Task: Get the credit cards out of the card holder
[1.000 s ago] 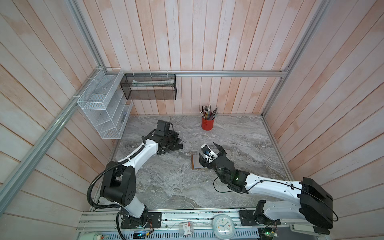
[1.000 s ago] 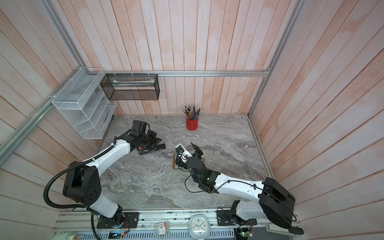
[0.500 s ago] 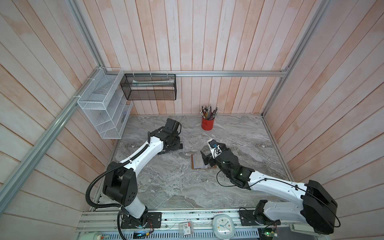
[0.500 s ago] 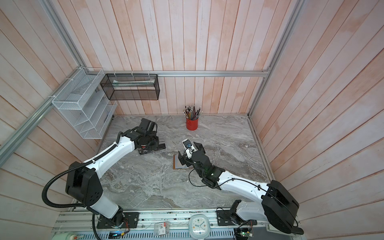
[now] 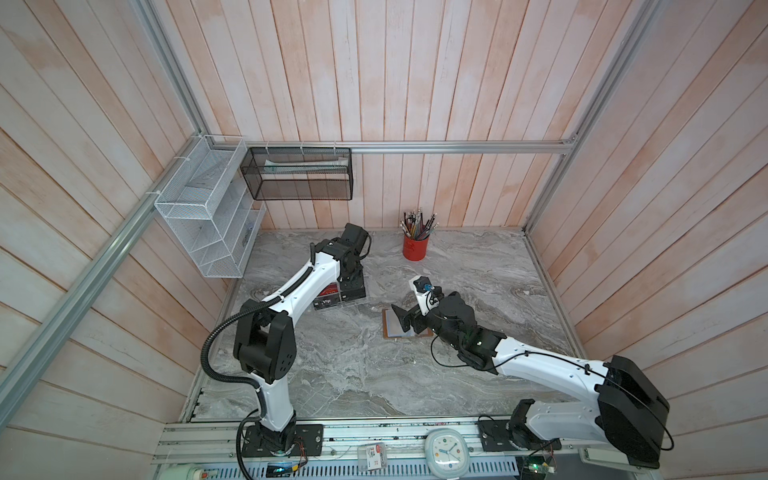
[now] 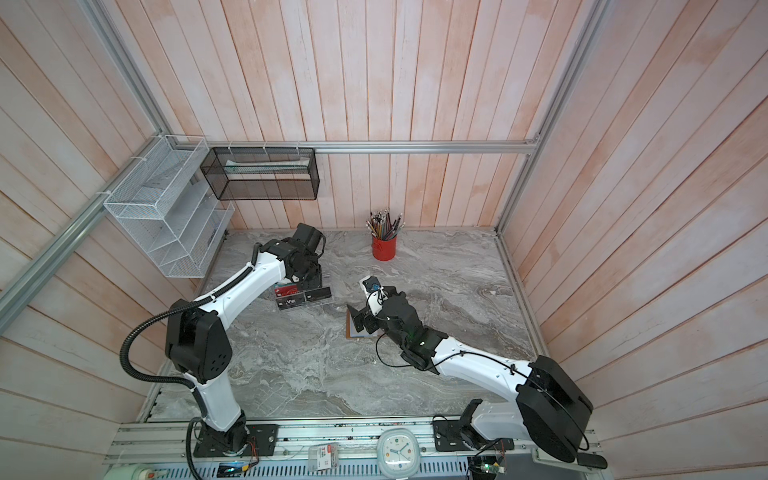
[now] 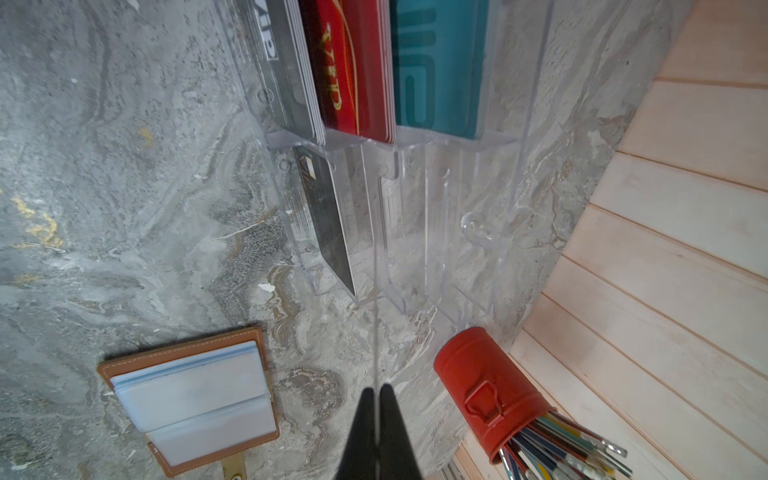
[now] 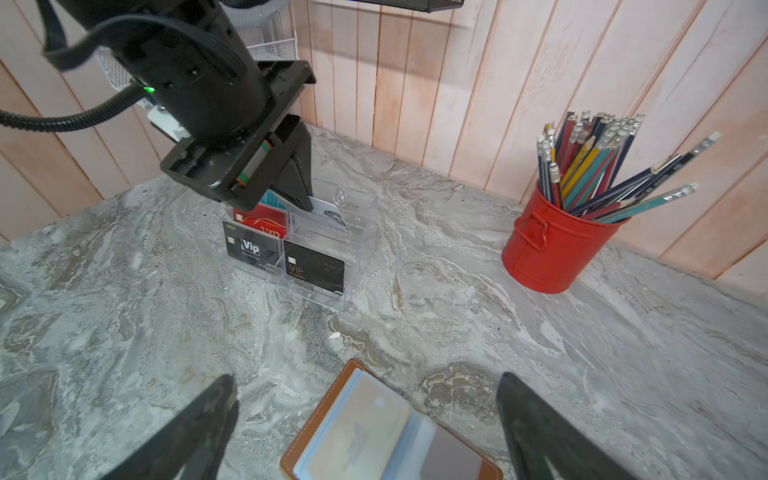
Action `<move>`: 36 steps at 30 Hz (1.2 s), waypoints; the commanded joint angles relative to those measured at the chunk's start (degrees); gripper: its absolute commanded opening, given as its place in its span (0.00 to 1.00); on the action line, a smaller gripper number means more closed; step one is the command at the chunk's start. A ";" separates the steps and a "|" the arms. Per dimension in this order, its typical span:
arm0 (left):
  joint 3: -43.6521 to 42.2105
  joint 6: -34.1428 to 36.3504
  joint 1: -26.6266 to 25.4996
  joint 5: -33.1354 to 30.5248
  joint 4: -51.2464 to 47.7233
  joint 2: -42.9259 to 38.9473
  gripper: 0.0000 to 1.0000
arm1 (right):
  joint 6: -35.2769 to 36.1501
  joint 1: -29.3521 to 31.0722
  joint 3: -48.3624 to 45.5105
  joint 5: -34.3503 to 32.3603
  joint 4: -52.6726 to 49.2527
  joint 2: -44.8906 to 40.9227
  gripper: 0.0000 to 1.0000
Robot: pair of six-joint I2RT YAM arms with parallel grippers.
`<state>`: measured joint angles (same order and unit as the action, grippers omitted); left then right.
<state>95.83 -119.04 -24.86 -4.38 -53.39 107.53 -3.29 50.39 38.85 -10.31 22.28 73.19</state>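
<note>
The card holder (image 5: 389, 329) lies open and flat in the middle of the table (image 5: 353, 374). Its stitched edges are well apart from the clear rack (image 8: 360, 232) and the red cup (image 5: 414, 249), with bare marble around it. The right claw (image 8: 365, 384) is held high above the table, spread wide and pointing nearly level. The left claw (image 7: 377, 390) is pinched on a silver card (image 8: 330, 216), held edge-on at the rack's back slot.

Walls (image 5: 395, 83): pale, pink-washed wood planks on three sides, framed by aluminium rails (image 5: 457, 146). Work surface: grey marbled tabletop (image 5: 353, 374). A white wire rack (image 5: 199, 216) hangs on the left wall, a black mesh basket (image 5: 299, 183) on the back wall. Lighting: even, diffuse.
</note>
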 commanded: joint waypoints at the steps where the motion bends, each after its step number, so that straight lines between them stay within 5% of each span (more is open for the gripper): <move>1: 1.75 -13.86 0.94 -0.84 -4.93 1.88 0.00 | -1.60 -1.22 0.94 2.41 2.26 0.22 0.98; 36: 2.61 -19.74 3.13 1.19 -0.78 8.58 0.00 | -4.26 -5.34 -0.96 9.25 6.61 3.44 0.98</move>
<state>97.08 -119.17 -22.06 -1.65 -51.88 115.74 -6.52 45.56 38.48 -2.11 27.44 75.66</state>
